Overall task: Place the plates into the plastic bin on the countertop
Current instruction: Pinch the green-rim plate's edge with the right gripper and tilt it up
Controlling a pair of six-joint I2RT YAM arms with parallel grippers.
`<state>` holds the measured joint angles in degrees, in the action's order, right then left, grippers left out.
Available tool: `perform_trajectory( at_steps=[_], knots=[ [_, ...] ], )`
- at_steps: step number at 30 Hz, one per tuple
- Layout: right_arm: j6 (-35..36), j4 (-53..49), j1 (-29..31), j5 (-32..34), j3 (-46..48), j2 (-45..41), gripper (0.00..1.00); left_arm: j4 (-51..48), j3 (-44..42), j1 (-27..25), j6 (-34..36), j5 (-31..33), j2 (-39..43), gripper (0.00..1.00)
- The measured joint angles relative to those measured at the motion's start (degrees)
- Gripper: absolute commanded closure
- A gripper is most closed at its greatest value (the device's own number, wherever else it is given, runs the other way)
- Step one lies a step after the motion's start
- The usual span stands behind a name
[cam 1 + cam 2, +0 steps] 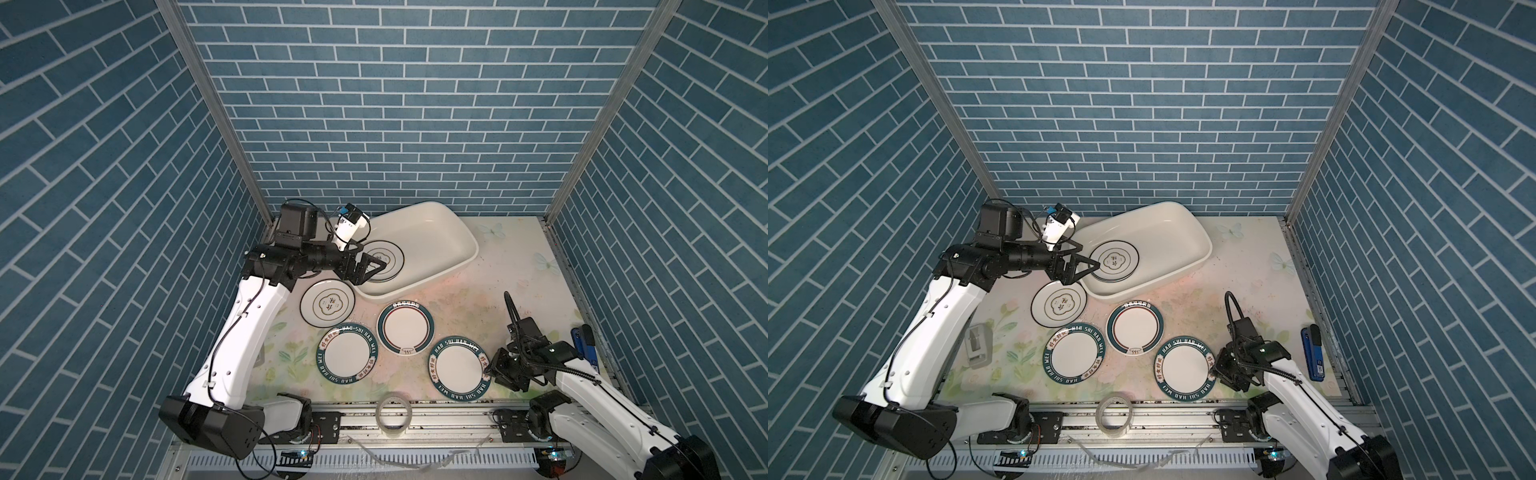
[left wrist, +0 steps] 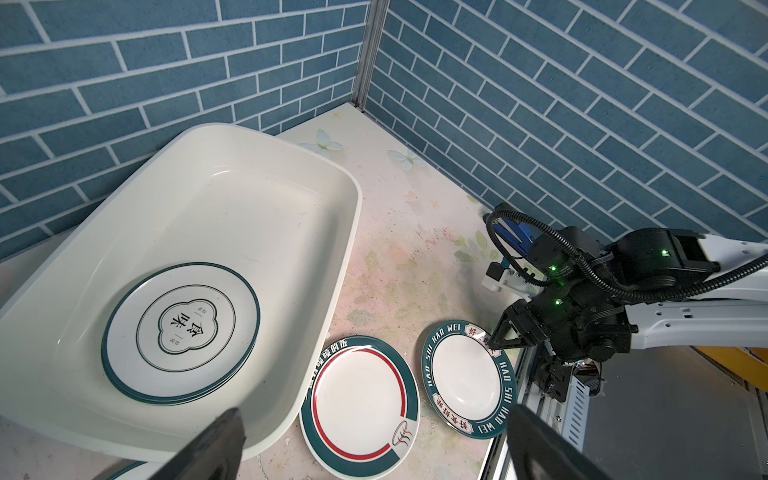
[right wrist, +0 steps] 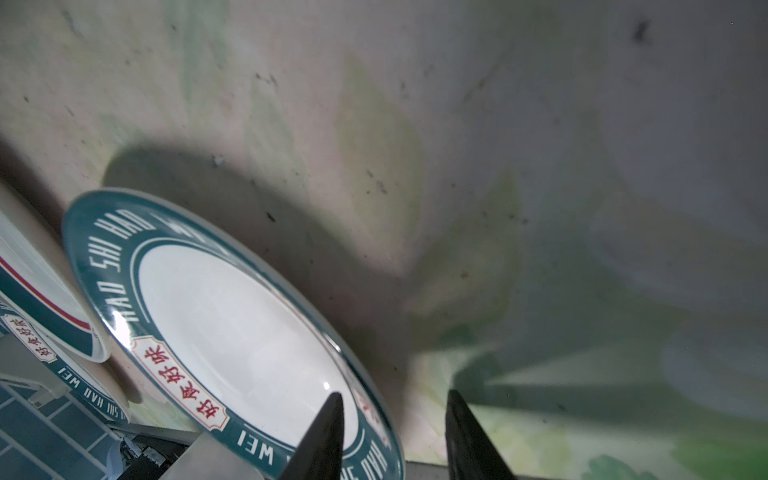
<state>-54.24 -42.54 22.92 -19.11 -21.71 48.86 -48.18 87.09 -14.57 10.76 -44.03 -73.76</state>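
Note:
The white plastic bin stands at the back of the flowered countertop. A short stack of flower-emblem plates lies in its left end. On the countertop lie another emblem plate, a red-ring plate and two green lettered-rim plates. My left gripper hovers wide open and empty over the bin's left end, above the stack. My right gripper is low at the right lettered plate. Its jaws are apart and straddle the rim, one finger over the plate and the other over the countertop.
A clear tape roll sits on the front metal rail. A blue stapler-like tool lies at the right edge behind the right arm. A small grey device sits beside the left arm. Blue brick walls close in three sides.

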Motion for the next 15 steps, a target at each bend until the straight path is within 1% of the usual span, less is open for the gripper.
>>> perform_trajectory(
  at_steps=[6,10,12,15],
  knots=[
    [0.63,1.70,0.00,0.61,-1.25,4.09,0.65,0.50,-0.02,-0.09,0.00,0.00,0.00,0.01],
    [0.76,2.64,0.00,1.25,-2.05,5.09,0.68,0.70,-0.44,-0.11,0.00,-0.07,0.00,0.00],
    [1.09,2.91,0.00,1.70,-2.08,5.38,0.72,0.90,-0.70,-0.11,0.00,-0.20,-0.02,0.00],
    [1.38,3.15,-0.02,2.34,-2.08,5.60,0.73,0.98,-0.76,-0.15,-0.02,-0.26,-0.02,0.00]
  ],
)
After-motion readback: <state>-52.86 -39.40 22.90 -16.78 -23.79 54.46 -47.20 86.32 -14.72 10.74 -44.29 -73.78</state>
